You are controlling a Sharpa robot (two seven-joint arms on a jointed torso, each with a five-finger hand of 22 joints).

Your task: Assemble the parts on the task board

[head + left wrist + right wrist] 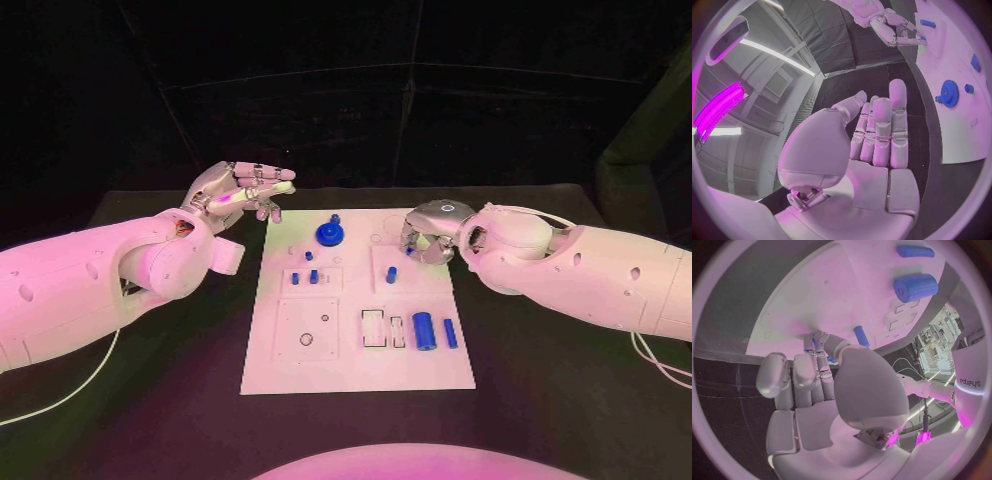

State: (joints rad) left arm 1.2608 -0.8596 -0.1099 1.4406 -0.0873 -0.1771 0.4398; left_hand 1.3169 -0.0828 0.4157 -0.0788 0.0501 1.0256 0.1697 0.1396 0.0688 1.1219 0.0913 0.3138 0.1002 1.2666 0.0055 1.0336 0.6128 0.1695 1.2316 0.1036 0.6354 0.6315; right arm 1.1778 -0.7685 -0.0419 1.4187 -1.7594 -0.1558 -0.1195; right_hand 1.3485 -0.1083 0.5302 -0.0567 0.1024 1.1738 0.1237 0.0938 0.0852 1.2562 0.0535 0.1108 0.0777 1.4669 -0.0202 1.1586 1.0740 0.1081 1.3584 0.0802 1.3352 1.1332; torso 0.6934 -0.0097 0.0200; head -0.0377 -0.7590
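White task board (pixel 289 370) on black worktop (pixel 548 400), left hand (pixel 238 190) fingers curled on nothing, right hand (pixel 433 232) fingers down at board, gripping small blue piece, blue gear (pixel 330 235) between

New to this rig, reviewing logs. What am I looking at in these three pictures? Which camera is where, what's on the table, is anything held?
It is a two-armed robot with white arms and silver many-fingered hands, at a black table.

The head view looks down from the robot's head. The two round pictures come from fisheye cameras at each wrist, looking out past that hand's own palm.

In the middle lies the task board, a white plate with cut-outs. On it are small blue parts: a gear near the far edge, some short pegs, and a thick cylinder beside a thinner pin nearer the robot.

The left hand hovers off the board's far left corner, fingers curled, holding nothing. The right hand reaches down onto the board, fingertips at a small blue piece, which it grips.
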